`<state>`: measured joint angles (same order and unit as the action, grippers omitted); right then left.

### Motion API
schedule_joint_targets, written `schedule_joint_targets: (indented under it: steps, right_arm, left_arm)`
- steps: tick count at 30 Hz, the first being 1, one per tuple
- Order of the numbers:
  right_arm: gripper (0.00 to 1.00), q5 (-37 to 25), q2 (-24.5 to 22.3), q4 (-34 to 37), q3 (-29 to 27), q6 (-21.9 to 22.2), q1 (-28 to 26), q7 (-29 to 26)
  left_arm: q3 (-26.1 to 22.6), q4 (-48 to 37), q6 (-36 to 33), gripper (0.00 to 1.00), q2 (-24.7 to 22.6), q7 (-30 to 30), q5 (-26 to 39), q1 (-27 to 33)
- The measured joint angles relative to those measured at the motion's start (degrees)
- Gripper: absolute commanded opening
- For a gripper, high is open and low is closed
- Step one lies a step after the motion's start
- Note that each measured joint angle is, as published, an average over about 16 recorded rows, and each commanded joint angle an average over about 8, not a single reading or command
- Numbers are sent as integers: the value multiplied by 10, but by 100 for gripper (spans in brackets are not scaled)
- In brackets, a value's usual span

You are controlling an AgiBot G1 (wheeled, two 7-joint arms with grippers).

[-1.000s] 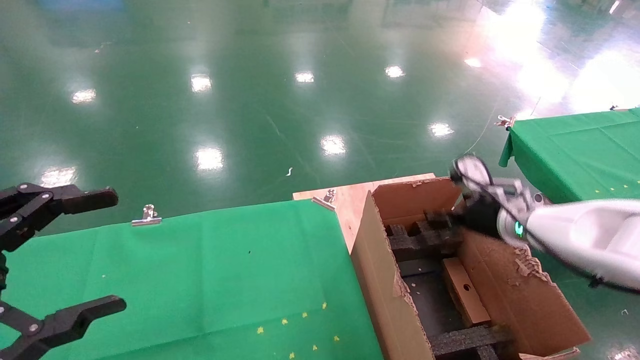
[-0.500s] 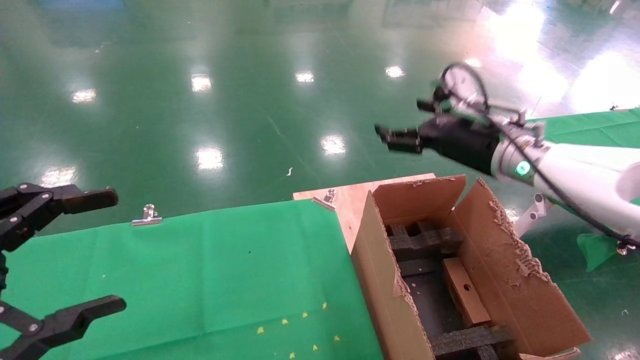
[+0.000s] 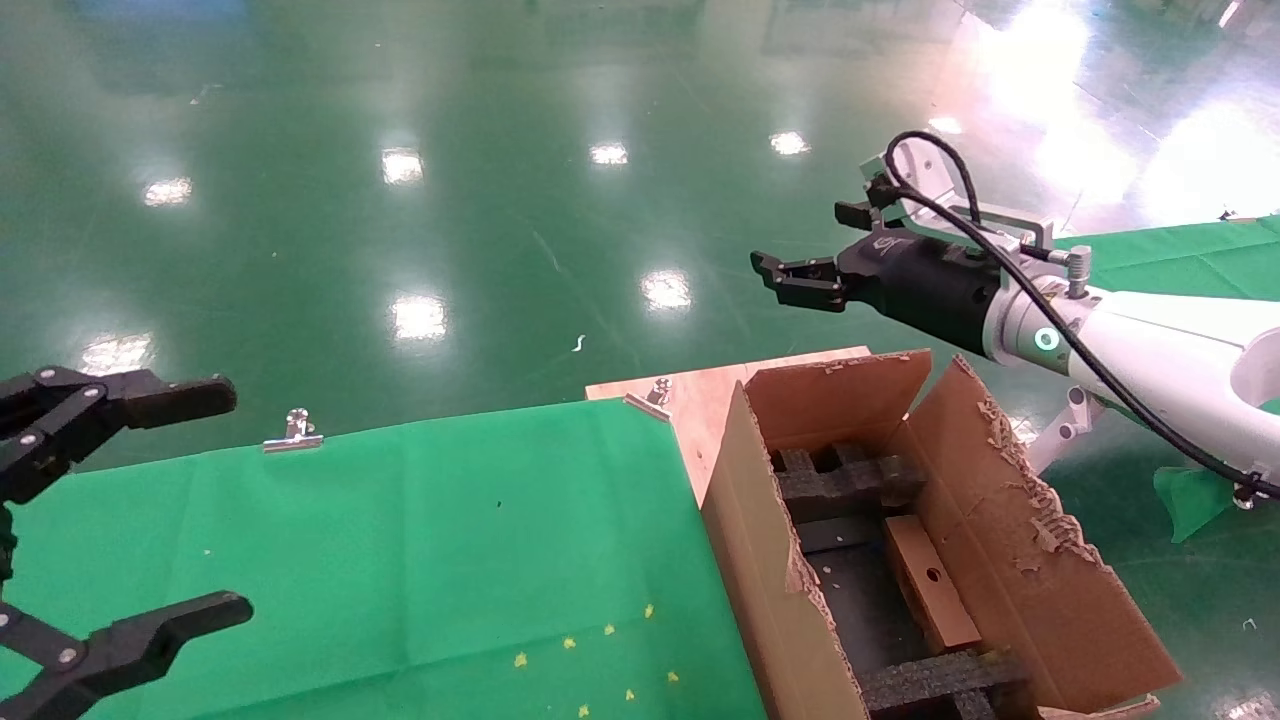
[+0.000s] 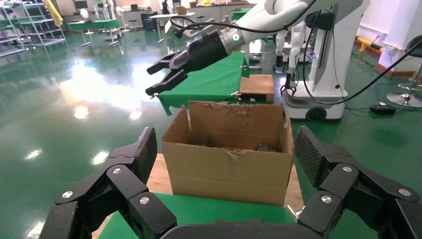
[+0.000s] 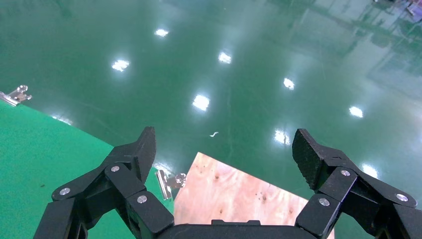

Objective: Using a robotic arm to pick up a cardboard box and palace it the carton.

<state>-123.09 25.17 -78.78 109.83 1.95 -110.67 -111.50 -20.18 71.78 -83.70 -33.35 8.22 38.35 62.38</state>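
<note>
Cardboard box [image 3: 930, 582], slim, flat and brown with a round hole in its narrow side, lies inside the large brown corrugated carton [image 3: 760, 560], leaning lengthwise between black foam blocks [image 3: 845, 480] at the far end and more foam at the near end. From left to right in my head view: my left gripper [image 3: 120, 510], black and bare-fingered, hovers at the left edge above the green cloth-covered surface [image 3: 400, 540], its fingers spread wide and holding nothing. A silver clip [image 3: 293, 432] pins the cloth at the far edge. Next comes a bare plywood corner [image 3: 700, 395], then the carton with its ragged torn flaps standing open. Above and beyond the carton's far wall, my right gripper [image 3: 795, 280], black on the white robotic arm [image 3: 1150, 345] with its green ring light, hangs in the air over the glossy green floor [image 3: 400, 150], fingers parted and empty. The left wrist view confirms this gripper [image 4: 164, 77] is open above the carton [image 4: 231, 159].
</note>
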Motion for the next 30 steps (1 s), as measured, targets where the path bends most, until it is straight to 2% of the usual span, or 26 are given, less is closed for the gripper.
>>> schedule_joint_targets:
  steps: [8, 30]
  right_arm:
    - [100, 81, 10, 5, -94, -90, 50, 101]
    - [100, 388, 47, 25, -448, -420, 235, 481]
  left_arm:
    - [0, 0, 0, 100, 0, 0, 0, 0]
    - [0, 0, 0, 100, 0, 0, 0, 0]
